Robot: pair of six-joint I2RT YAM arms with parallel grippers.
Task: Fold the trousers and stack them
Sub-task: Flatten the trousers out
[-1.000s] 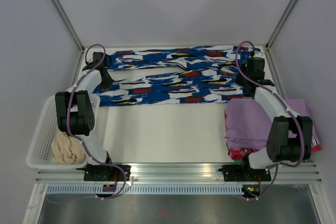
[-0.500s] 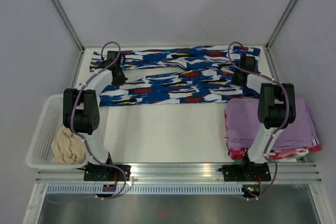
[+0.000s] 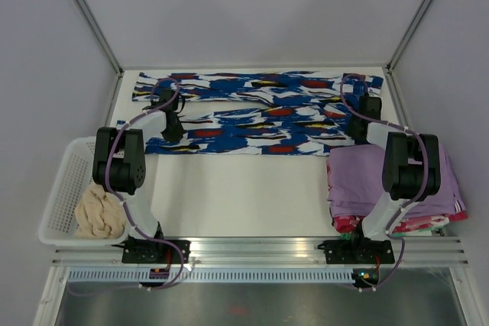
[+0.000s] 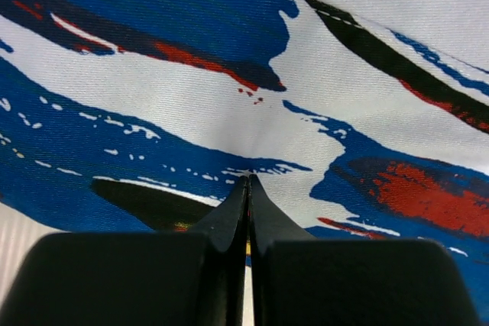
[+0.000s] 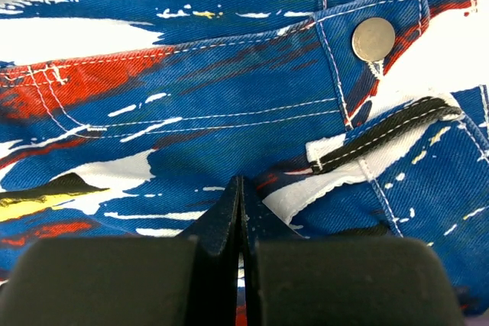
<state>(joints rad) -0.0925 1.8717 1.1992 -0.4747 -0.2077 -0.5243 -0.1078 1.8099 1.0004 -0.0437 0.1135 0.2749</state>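
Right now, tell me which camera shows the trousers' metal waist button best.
The right wrist view: the metal button sits large and sharp on the trousers. The top external view shows the whole garment, but the button is too small to find. The left wrist view shows only printed fabric, no button.

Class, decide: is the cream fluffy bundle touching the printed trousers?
Apart. The top view shows the cream bundle in the basket, with table surface between it and the trousers.
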